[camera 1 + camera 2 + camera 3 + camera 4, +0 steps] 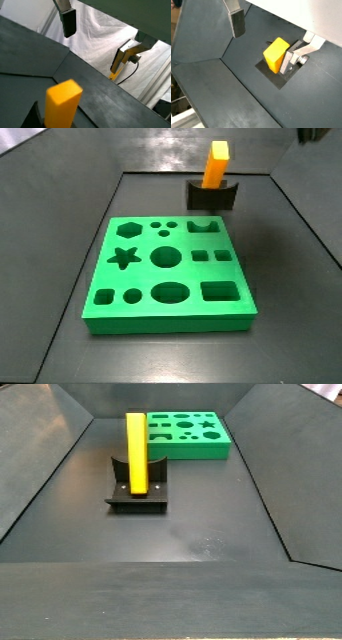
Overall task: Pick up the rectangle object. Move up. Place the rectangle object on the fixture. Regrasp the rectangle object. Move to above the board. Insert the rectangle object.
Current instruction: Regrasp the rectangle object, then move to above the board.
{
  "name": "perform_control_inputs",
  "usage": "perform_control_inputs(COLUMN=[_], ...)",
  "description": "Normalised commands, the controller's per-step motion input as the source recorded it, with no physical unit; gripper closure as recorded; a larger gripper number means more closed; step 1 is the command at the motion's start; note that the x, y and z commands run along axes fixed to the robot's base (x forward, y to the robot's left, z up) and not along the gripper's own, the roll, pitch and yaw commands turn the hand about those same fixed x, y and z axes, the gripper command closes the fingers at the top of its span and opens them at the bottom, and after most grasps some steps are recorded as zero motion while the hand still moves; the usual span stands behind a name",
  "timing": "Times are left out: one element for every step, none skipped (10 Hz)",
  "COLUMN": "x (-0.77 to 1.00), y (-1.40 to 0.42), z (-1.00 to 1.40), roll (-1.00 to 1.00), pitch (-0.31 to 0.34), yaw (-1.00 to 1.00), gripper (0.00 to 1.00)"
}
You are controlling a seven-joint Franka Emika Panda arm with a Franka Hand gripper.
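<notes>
Standing on end in the fixture [214, 194], the rectangle object [217, 164] rises well clear of the dark block's top, its long axis close to vertical with a slight lean in both side views. Its lower end sits in the notch (how deep it goes cannot be told from here). In a side view the fixture [138, 487] rests on a flat base plate on the dark floor, and the orange-yellow block [135, 450] reaches up past the near edge of the board [186, 435] behind it. The board [166, 272] is a bright green slab with star, hexagon, round, square and rectangular cut-outs; it lies flat on the floor, just apart from the fixture and not touching it. Nothing stands between the two. Dark sloping walls close in the floor on every side.

The gripper [268, 32] shows in the wrist views and just at the top edge of a side view, above the block and off it. Its fingers [68, 22] are flat silver plates with dark pads, spread wide, with nothing clamped between them; the block's top end [65, 92] sits below in the gap, clear of both pads. In a wrist view the block [276, 55] appears beside one finger [298, 55] without clear contact.
</notes>
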Motion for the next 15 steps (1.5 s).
perform_control_inputs(x=[0.04,0.05,0.05,0.05,0.06,0.06,0.06,0.06,0.05,0.05,0.05,0.0,0.14,0.14,0.14], y=[0.05,0.04,0.04,0.04,0.04,0.03,0.03,0.03,0.02,0.01,0.01,0.0,0.14,0.14,0.13], z=[-1.0,-1.0,-1.0,-1.0,-1.0,-1.0,-1.0,-0.87,-0.75,-0.47,-0.36,0.0,1.0,1.0,1.0], roll=[0.1,0.08,0.07,0.06,0.06,0.06,0.06,0.06,0.06,0.06,0.06,0.0,0.02,0.0,-0.01], pitch=[-0.101,-0.121,-0.129,-0.131,-0.129,-0.116,-0.105,-0.082,-0.07,-0.041,-0.03,0.0,0.369,0.359,0.311], yaw=[0.08,0.05,0.03,-0.01,-0.02,-0.04,-0.06,-0.06,-0.07,-0.06,-0.05,0.0,0.21,0.22,0.26], gripper=[0.0,0.0,0.0,0.0,0.0,0.0,0.0,0.0,0.0,0.0,0.0,1.0,1.0,1.0,1.0])
